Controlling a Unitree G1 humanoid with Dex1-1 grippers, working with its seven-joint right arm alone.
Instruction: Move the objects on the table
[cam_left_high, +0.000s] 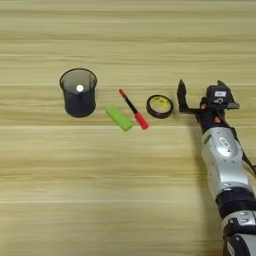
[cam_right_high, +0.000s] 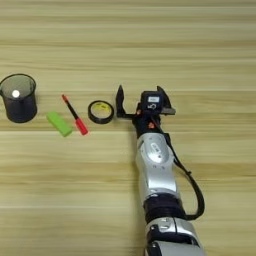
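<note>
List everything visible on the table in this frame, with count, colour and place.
cup: one, black mesh, upright, far left of the row; something small and pale shows inside.
block: one, bright green, right of the cup.
pen: one, black with red ends, lying diagonally between block and tape.
tape: one roll, black with yellow inner label, lying flat, right end of the row.
table: light wood, striped grain, fills the view.
hand: one, two black fingers spread open, just right of the tape, on a silver forearm.
</note>
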